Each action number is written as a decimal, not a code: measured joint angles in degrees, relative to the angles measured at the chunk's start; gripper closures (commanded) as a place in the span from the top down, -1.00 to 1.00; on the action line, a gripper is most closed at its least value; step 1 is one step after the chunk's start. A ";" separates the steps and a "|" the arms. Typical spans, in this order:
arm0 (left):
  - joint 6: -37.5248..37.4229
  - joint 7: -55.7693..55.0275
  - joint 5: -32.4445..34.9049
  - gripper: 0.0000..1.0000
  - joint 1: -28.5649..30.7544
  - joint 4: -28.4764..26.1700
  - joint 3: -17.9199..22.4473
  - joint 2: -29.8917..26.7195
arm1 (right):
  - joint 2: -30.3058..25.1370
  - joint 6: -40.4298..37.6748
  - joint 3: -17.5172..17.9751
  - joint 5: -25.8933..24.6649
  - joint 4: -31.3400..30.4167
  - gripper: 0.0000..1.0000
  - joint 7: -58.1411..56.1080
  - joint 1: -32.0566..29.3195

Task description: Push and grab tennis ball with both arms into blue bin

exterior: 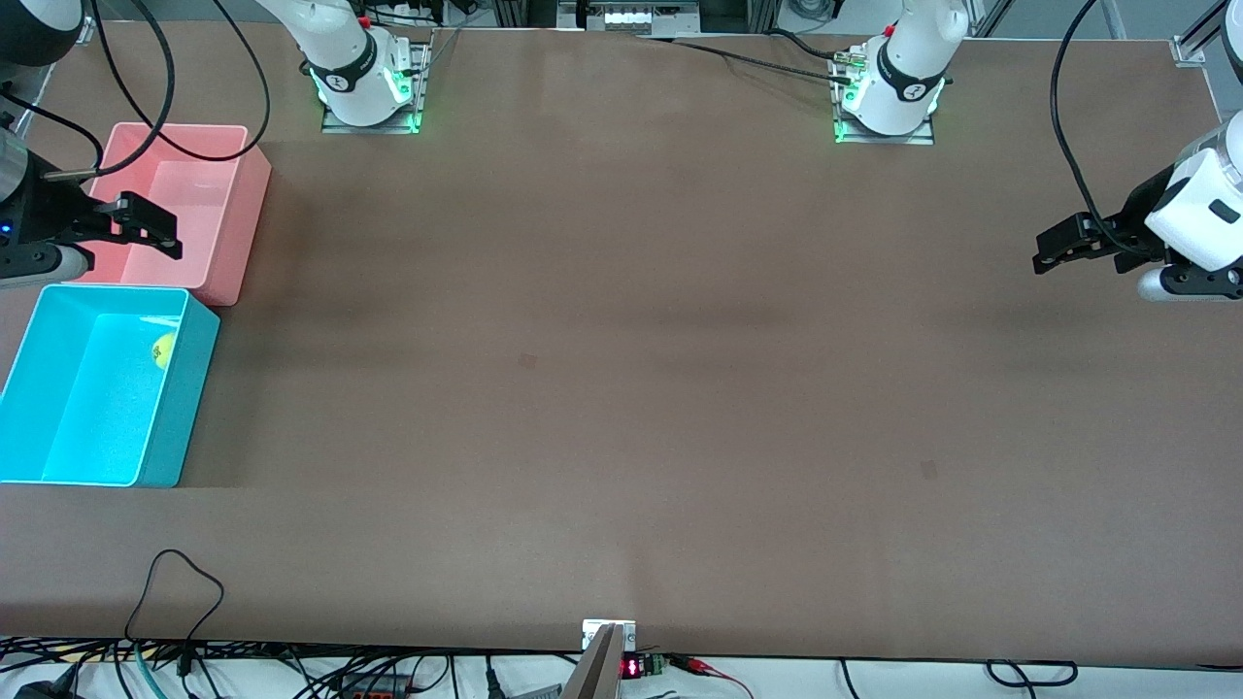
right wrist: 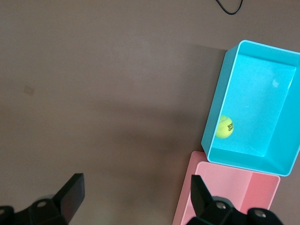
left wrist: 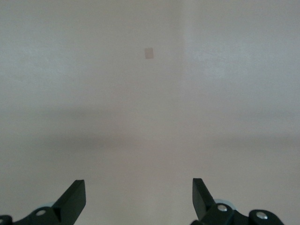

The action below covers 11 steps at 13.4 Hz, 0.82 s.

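A: One small fuzzy yellow-green tennis ball (exterior: 163, 349) is all there is to handle, and it already lies inside the rectangular turquoise-blue plastic bin (exterior: 58, 388), against the wall that faces the middle of the table, in the corner toward the pink bin.

B: So how would it behave if it had to be taken up again?

A: My guess is light, springy and a bit compressible. The felt should give the pads good friction, so slipping is unlikely, but it rolls freely on a smooth floor. I'd close across its widest part, straight from above, since the wall beside it leaves little room on that flank.

B: Starting at the right arm's end of the table, what stands there?

A: The rectangular pink plastic bin (exterior: 194, 194) sits just beside the blue one, farther from the front camera. The right gripper (exterior: 146, 225) hangs over the pink bin, fingers spread apart and holding nothing, its arm reaching in from the table's edge.

B: And toward the other end?

A: Bare brown table (exterior: 621, 388) for a long stretch. Then the left gripper (exterior: 1060, 247) hangs over the table at the left arm's end, well apart from both bins. Its wrist view shows the two black fingers (left wrist: 75, 199) wide apart over plain tabletop. That arm looks to be waiting.

B: So the task reads as done?

A: I'd judge so.
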 measured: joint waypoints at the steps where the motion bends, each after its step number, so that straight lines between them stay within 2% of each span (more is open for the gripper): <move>1: 0.00 0.00 0.00 1.00 0.00 0.00 0.00 0.00 | 0.03 -0.02 -0.16 0.00 0.00 1.00 0.00 -0.01; 11: 0.00 0.00 0.00 1.00 -0.01 0.00 -0.01 -0.01 | 0.15 -0.62 -1.49 0.96 -0.07 1.00 2.52 -0.06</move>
